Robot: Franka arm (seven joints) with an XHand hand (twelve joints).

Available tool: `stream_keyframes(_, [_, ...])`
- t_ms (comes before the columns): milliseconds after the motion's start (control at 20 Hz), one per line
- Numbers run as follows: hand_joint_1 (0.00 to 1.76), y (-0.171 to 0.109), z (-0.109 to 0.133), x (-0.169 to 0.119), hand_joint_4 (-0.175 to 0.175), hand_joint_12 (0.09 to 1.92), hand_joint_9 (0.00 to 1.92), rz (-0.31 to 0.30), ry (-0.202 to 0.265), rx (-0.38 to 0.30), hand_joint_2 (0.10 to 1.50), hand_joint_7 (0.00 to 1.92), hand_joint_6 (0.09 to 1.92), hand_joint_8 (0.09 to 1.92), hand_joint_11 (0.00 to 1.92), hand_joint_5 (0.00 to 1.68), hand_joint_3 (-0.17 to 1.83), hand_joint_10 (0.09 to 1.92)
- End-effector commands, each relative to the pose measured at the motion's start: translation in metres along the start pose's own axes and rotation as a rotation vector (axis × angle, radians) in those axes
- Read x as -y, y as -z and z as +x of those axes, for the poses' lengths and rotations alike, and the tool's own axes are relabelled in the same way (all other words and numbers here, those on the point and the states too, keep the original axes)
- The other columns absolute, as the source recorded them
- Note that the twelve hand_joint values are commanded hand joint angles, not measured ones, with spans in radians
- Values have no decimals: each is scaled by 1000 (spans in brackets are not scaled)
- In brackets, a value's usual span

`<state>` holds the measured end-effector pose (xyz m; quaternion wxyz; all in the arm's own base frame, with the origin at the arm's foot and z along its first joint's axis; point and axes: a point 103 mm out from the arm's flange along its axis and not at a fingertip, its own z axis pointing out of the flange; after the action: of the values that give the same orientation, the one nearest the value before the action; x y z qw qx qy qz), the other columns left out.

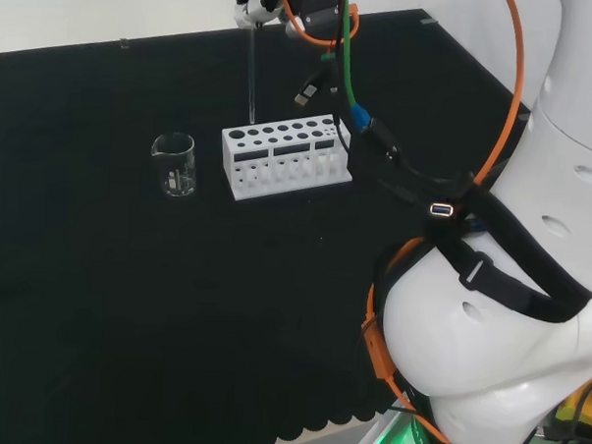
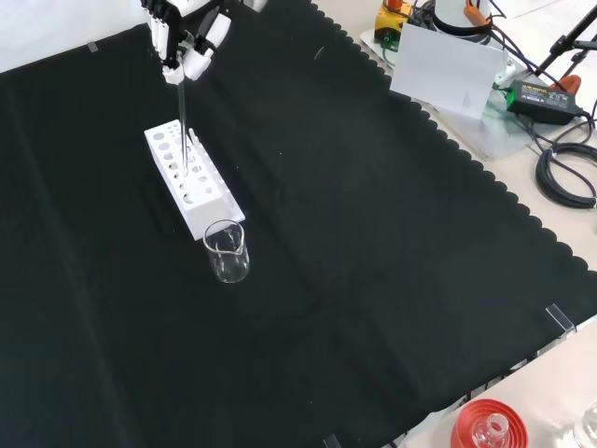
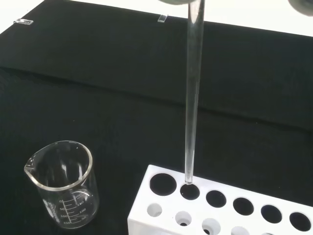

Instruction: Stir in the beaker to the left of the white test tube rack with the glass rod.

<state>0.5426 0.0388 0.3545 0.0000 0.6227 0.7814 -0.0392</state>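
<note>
The hand [image 1: 258, 6] hangs high over the far end of the bench, its fingers [image 2: 183, 45] curled round the top of a thin glass rod [image 1: 252, 73]. The rod [image 2: 184, 121] points straight down. In the wrist view the rod [image 3: 192, 98] ends at a hole in the back row of the white test tube rack [image 3: 220, 208], near one end; whether the tip is inside I cannot tell. An empty clear beaker [image 1: 175, 165] stands on the cloth just left of the rack [image 1: 284, 155] in the head view. In the front view the beaker [image 2: 227, 251] sits right below the rack [image 2: 191, 179].
A red ribbed stand [image 2: 485, 429] with a glass flask sits off the cloth at the front view's lower right. A white sheet [image 2: 448, 70], a power supply and cables [image 2: 564, 173] lie beyond the cloth's scalloped edge at upper right. Open black cloth surrounds the beaker.
</note>
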Motion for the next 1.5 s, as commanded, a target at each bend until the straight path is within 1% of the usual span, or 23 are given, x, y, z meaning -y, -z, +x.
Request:
stream_keyframes(50, [1325, 1, 2, 0, -175, 533, 1789, 2, 9, -5, 1053, 1412, 311, 526, 1669, 1293, -175, 391])
stream_keyframes(400, [1325, 0, 2, -6, -175, 534, 1791, 5, 22, -28, 1052, 1413, 308, 526, 1673, 1295, -175, 389])
stream_keyframes(600, [1325, -3, 5, -8, -175, 535, 1793, 4, 32, -33, 1052, 1413, 306, 525, 1674, 1295, -175, 387])
stream_keyframes(800, [1325, 0, 9, -11, -175, 535, 1794, -1, 39, -34, 1052, 1414, 305, 524, 1675, 1296, -175, 385])
stream_keyframes(1200, [1325, 13, 34, -27, -175, 535, 1797, -14, 79, -23, 1052, 1415, 301, 522, 1676, 1298, -175, 381])
stream_keyframes(1500, [1325, 29, 55, -38, -175, 535, 1800, -29, 124, -15, 1052, 1416, 300, 520, 1677, 1299, -175, 379])
